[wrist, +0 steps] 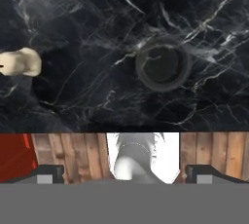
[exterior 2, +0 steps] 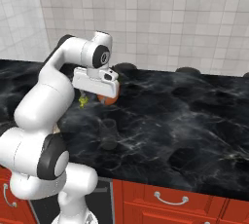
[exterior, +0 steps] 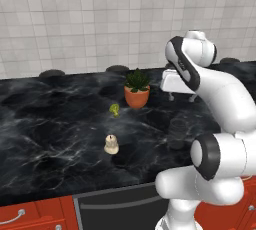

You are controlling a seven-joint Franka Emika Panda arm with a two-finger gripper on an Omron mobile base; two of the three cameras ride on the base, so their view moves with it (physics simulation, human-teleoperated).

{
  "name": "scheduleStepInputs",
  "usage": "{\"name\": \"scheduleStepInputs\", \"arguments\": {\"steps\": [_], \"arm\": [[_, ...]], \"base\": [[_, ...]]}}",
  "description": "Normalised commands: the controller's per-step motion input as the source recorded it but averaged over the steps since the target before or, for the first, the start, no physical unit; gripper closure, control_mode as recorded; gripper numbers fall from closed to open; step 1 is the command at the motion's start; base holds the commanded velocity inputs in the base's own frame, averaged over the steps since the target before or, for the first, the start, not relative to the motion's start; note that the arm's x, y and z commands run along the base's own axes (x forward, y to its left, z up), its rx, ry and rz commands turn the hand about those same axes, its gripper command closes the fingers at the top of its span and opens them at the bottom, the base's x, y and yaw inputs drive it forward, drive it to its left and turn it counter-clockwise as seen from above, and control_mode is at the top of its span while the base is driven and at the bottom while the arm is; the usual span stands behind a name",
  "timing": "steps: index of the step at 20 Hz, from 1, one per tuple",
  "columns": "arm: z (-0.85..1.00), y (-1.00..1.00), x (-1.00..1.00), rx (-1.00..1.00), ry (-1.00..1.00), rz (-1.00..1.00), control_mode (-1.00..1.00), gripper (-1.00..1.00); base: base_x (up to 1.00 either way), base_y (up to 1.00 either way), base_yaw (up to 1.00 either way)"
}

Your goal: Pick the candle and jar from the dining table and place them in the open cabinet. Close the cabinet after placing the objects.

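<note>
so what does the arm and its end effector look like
Glossy white rounded arm segments with dark bands at the joints. The end effector has a boxy white hand body and two small dark fingertips with grey pads. No cables show.

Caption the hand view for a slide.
Open gripper looks down on the jar, candle lying off to one side on the dining table.

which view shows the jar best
The hand view: it looks straight down on the jar, so its round rim stands out against the dining table, with the candle off to one side. The left base view shows it faint and see-through beside the arm; the right base view shows its dim side profile.
</note>
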Motion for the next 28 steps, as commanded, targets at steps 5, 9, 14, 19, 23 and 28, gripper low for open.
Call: {"name": "scheduleStepInputs", "arguments": {"steps": [5,9,14,19,23,28], "arm": [[-0.05,0.0,0.11,0.0,0.03,0.0,-1.0,-1.0],[-0.08,0.06,0.22,0.0,0.03,0.0,-1.0,-1.0],[-0.12,0.07,0.24,0.0,0.06,0.0,-1.0,-1.0],[-0.08,0.04,0.29,0.0,0.04,0.0,-1.0,-1.0],[-0.14,0.0,0.3,0.0,0.0,0.0,-1.0,-1.0],[-0.21,0.0,0.15,0.0,-0.01,0.0,-1.0,-1.0]], "base": [[0.0,0.0,0.0],[0.0,0.0,0.0],[0.0,0.0,0.0],[0.0,0.0,0.0],[0.0,0.0,0.0],[0.0,0.0,0.0]]}}
